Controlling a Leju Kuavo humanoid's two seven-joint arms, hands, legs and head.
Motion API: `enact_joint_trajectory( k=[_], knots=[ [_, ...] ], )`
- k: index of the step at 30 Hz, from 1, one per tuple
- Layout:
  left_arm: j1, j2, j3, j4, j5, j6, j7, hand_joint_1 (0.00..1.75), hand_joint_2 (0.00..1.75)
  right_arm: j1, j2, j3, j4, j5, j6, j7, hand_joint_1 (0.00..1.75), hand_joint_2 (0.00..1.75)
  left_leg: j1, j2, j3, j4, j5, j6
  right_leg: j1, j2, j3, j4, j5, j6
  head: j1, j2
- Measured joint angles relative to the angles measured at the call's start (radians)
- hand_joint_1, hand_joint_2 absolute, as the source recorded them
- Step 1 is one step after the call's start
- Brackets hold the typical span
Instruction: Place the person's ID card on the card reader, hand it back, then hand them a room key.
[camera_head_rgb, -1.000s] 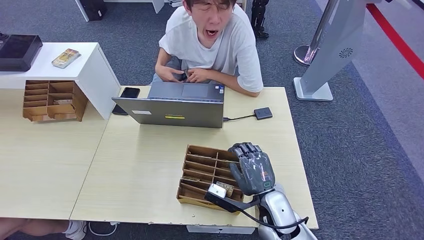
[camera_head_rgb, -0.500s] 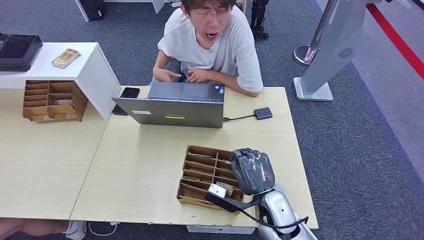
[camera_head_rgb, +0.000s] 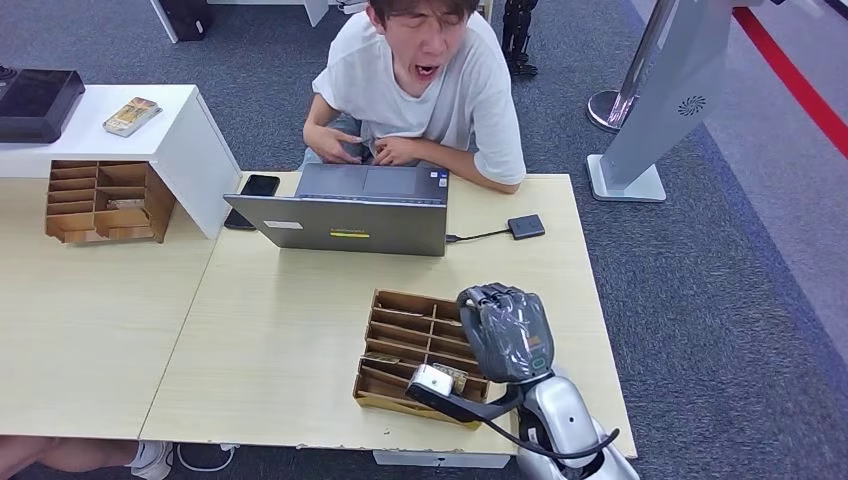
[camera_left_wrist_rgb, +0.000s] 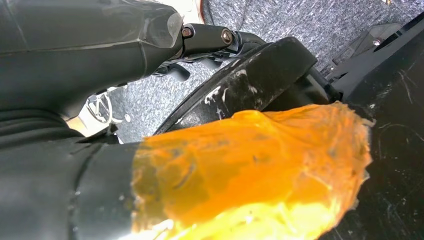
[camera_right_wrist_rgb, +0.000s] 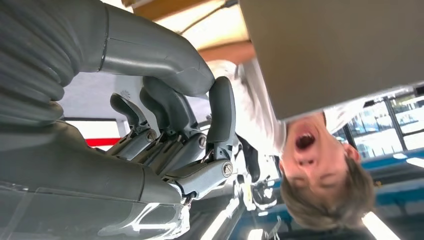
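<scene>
The right hand (camera_head_rgb: 505, 333), fingers curled in on nothing, hovers over the wooden tray (camera_head_rgb: 400, 330); the card reader (camera_head_rgb: 526, 226) (small, black) lies well beyond the tray, beside the laptop (camera_head_rgb: 345, 224).

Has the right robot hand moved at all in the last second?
Barely. The right robot hand hovers over the right side of the wooden organizer as before; its fingers are curled in more, and its place against the organizer is almost unchanged.

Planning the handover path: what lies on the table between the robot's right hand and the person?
In the head view, the open laptop stands between the right hand and the person; the small black card reader and its cable lie beside it.
</scene>
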Motion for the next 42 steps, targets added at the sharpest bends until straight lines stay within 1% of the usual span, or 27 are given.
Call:
enact_joint_trajectory(
  k=[2,3,4,6,7,8,13,15,17,27,42],
  knots=[
    [0.0,0.0,0.0,0.0,0.001,0.0,-0.001,0.0,0.0,0.002,0.0,0.0,-0.017,-0.002,-0.009,-0.005,1.6,1.75,0.0,0.0,0.0,0.0,0.0,0.0,0.0,0.0,0.0,0.0,0.0,0.0,0.0,0.0],
    [0.0,0.0,0.0,0.0,0.002,0.0,-0.002,0.0,0.0,0.003,-0.001,0.0,-0.027,-0.003,-0.017,-0.01,1.54,1.75,0.0,0.0,0.0,0.0,0.0,0.0,0.0,0.0,0.0,0.0,0.0,0.0,0.0,0.0],
    [0.001,0.0,0.0,0.0,0.005,0.0,-0.003,0.0,0.0,0.004,-0.002,0.0,-0.038,-0.005,-0.025,-0.015,1.21,1.75,0.0,0.0,0.0,0.0,0.0,0.0,0.0,0.0,0.0,0.0,0.0,0.0,0.0,0.0],
    [0.001,0.0,0.0,0.0,0.012,0.0,-0.005,0.0,0.0,0.007,-0.004,0.001,-0.066,-0.012,-0.036,-0.024,0.41,1.75,0.0,0.0,0.0,0.0,0.0,0.0,0.0,0.0,0.0,0.0,0.0,0.0,0.0,0.0],
    [0.002,0.0,0.0,0.0,0.016,0.0,-0.006,0.0,0.0,0.008,-0.006,0.002,-0.08,-0.017,-0.032,-0.027,0.08,1.75,0.0,0.0,0.0,0.0,0.0,0.0,0.0,0.0,0.0,0.0,0.0,0.0,0.0,0.0],
    [0.002,0.0,0.0,0.0,0.019,0.0,-0.006,0.0,0.0,0.008,-0.008,0.004,-0.092,-0.021,-0.019,-0.028,0.0,1.75,0.0,0.0,0.0,0.0,0.0,0.0,0.0,0.0,0.0,0.0,0.0,0.0,0.0,0.0],
    [0.003,0.0,0.0,0.0,0.028,0.0,-0.009,0.0,0.0,0.009,-0.033,0.035,-0.086,-0.05,0.132,0.014,0.0,1.75,0.0,0.0,-0.001,0.0,0.0,0.0,0.0,0.0,0.0,0.0,0.0,0.0,0.0,0.0],
    [0.003,0.0,0.0,0.0,0.027,0.0,-0.009,0.0,0.0,0.004,-0.046,0.048,-0.057,-0.063,0.171,0.031,0.0,1.75,0.0,0.0,-0.001,0.0,0.0,0.0,0.0,0.0,0.0,0.0,0.0,0.0,0.0,0.0],
    [0.003,0.001,0.0,0.0,0.027,0.0,-0.009,0.0,0.0,-0.003,-0.055,0.056,-0.029,-0.073,0.189,0.038,0.0,1.75,0.0,0.0,-0.001,0.0,0.0,0.0,0.0,0.0,0.0,0.0,0.0,0.0,0.0,0.0],
    [0.003,0.001,0.0,0.0,0.021,0.0,-0.009,0.0,0.0,-0.025,-0.064,0.07,0.032,-0.08,0.197,0.04,0.0,1.75,0.0,0.0,-0.001,0.0,0.0,0.0,0.0,0.0,0.0,0.0,0.0,0.0,0.0,0.0],
    [0.003,0.001,0.0,0.0,0.021,0.0,-0.009,0.0,0.0,-0.033,-0.065,0.073,0.049,-0.078,0.185,0.049,0.0,1.75,0.0,0.0,0.0,0.0,0.0,0.0,0.0,0.0,0.0,0.0,0.0,0.0,0.0,0.0]
  ],
)
